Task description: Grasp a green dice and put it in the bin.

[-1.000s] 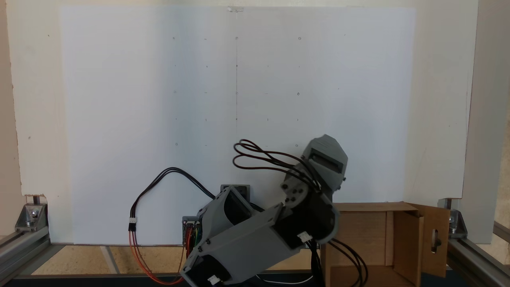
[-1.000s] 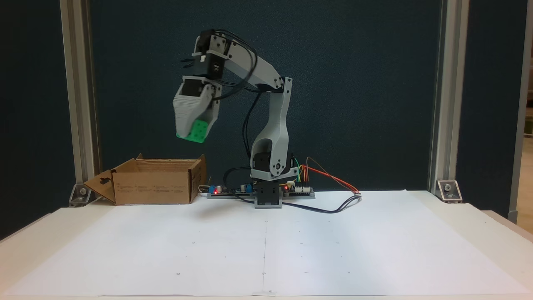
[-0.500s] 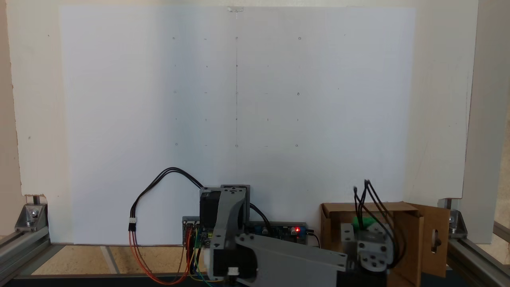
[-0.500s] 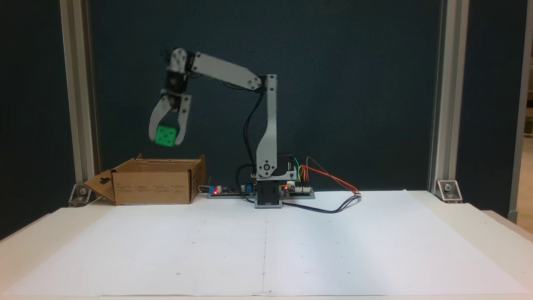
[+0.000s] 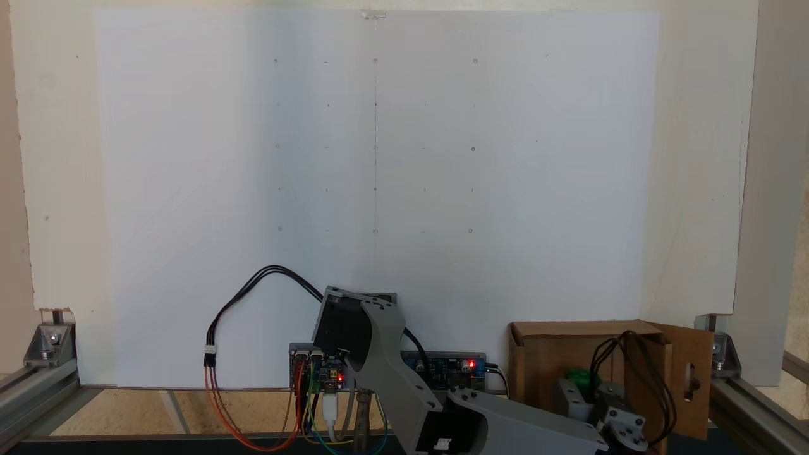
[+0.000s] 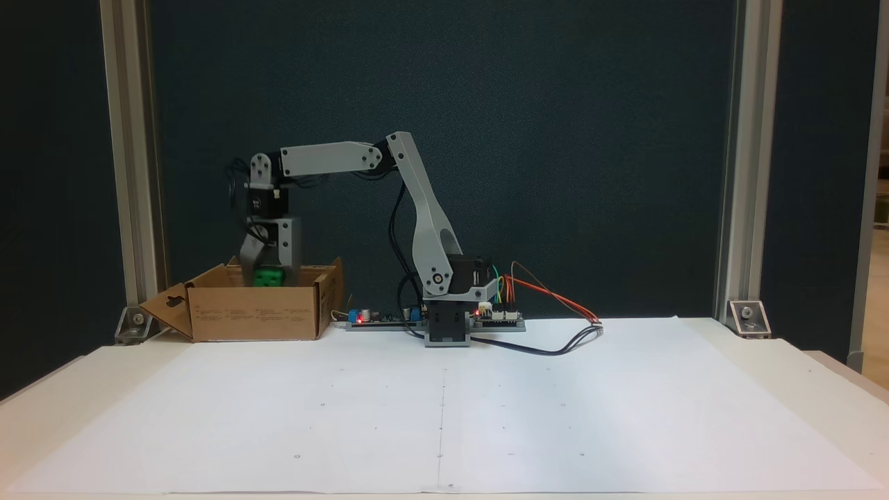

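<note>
Fixed view: gripper (image 6: pixel 267 278) clamped green dice (image 6: pixel 268 278) at bin (image 6: pixel 257 321) rim, worktop's far-left corner. We judged: closed jaws squarely over opening.

green dice (image 6: pixel 268 277) lower part behind bin (image 6: pixel 257 316) wall, end effector (image 6: pixel 267 278) tips hidden

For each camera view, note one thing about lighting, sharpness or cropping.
In a fixed view from above, the white paper is unevenly lit and the arm is cropped at the bottom edge; in a fixed view from the front, the dark backdrop contrasts with the bright table, the green dice sharp.
</note>
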